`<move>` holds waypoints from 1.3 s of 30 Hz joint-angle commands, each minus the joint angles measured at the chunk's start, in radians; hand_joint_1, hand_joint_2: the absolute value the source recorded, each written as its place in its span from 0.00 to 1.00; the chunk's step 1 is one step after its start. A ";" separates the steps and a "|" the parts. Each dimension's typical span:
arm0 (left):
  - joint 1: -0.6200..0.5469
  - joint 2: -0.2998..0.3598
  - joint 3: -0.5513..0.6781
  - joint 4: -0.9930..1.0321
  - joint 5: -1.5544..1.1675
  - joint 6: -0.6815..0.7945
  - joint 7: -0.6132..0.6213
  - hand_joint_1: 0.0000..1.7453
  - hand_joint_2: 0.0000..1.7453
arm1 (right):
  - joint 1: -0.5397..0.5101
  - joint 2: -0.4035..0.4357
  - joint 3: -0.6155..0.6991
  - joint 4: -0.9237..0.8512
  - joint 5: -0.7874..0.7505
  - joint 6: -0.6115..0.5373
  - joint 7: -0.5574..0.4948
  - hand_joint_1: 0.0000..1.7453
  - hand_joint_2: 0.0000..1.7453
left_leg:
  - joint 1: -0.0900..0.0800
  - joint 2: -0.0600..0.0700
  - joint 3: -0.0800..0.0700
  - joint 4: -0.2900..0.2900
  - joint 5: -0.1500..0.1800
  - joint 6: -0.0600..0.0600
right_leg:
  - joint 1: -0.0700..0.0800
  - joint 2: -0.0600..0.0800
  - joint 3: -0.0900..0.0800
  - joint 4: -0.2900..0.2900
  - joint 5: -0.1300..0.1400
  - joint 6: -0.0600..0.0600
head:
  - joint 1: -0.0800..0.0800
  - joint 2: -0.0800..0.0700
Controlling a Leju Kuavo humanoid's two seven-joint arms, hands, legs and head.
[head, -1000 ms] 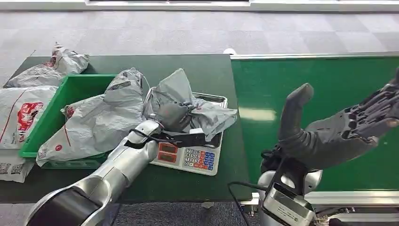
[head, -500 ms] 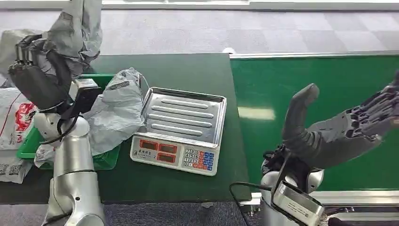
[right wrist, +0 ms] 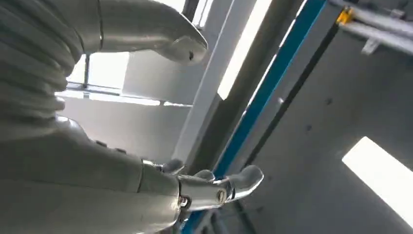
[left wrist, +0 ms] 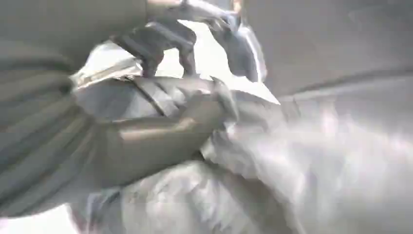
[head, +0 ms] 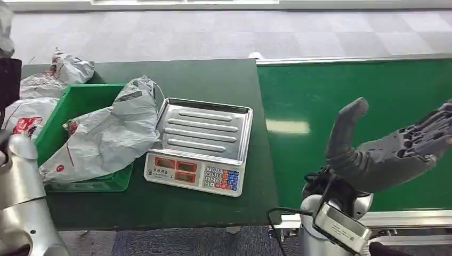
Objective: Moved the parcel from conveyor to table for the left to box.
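Note:
In the left wrist view my left hand (left wrist: 160, 122) grips a crumpled grey parcel (left wrist: 302, 165); the picture is blurred. In the head view my left arm (head: 21, 197) rises at the far left edge, and a scrap of that grey parcel (head: 4, 26) shows in the top left corner. The green box (head: 80, 101) stands on the dark table (head: 213, 74) with another grey parcel (head: 106, 136) draped over its right wall. My right hand (head: 397, 152) hovers over the green conveyor belt (head: 362, 90), fingers spread and holding nothing.
A scale (head: 200, 146) with a bare steel tray sits at the table's middle, right of the box. More parcels (head: 53, 74) lie behind and left of the box, one white with red print (head: 24, 114). The table's front strip is bare.
My left hand has lifted the grey parcel off the scale tray and swung it up and left, past the picture's left edge. The tray is now bare. The right hand has barely moved.

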 commanded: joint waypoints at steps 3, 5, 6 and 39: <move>-0.001 0.117 -0.468 0.442 -0.048 0.002 -0.072 0.00 0.00 | 0.058 0.010 -0.025 0.004 0.003 0.002 0.000 0.00 1.00 | 0.002 -0.007 0.004 -0.003 0.000 0.001 | 0.002 -0.007 0.011 -0.004 0.000 0.000 | 0.003 0.000; -0.001 0.106 -0.436 0.454 -0.044 0.002 -0.099 0.00 0.00 | 0.058 0.010 -0.023 0.004 0.003 0.002 0.000 0.00 1.00 | 0.000 -0.002 0.001 -0.003 0.000 0.000 | -0.001 -0.003 0.004 -0.001 0.003 -0.002 | 0.003 0.000; -0.001 0.106 -0.436 0.454 -0.044 0.002 -0.099 0.00 0.00 | 0.058 0.010 -0.023 0.004 0.003 0.002 0.000 0.00 1.00 | -0.001 -0.003 0.003 -0.004 0.000 0.000 | -0.001 -0.005 0.006 -0.002 0.002 -0.002 | 0.003 0.000; 0.381 -0.259 -0.326 -0.450 1.601 -0.551 -1.137 0.00 1.00 | 0.020 -0.067 0.080 0.337 -0.290 0.026 0.060 0.00 1.00 | 0.001 -0.012 0.001 -0.003 0.000 0.001 | -0.001 -0.012 0.008 -0.004 -0.001 0.001 | 0.003 0.000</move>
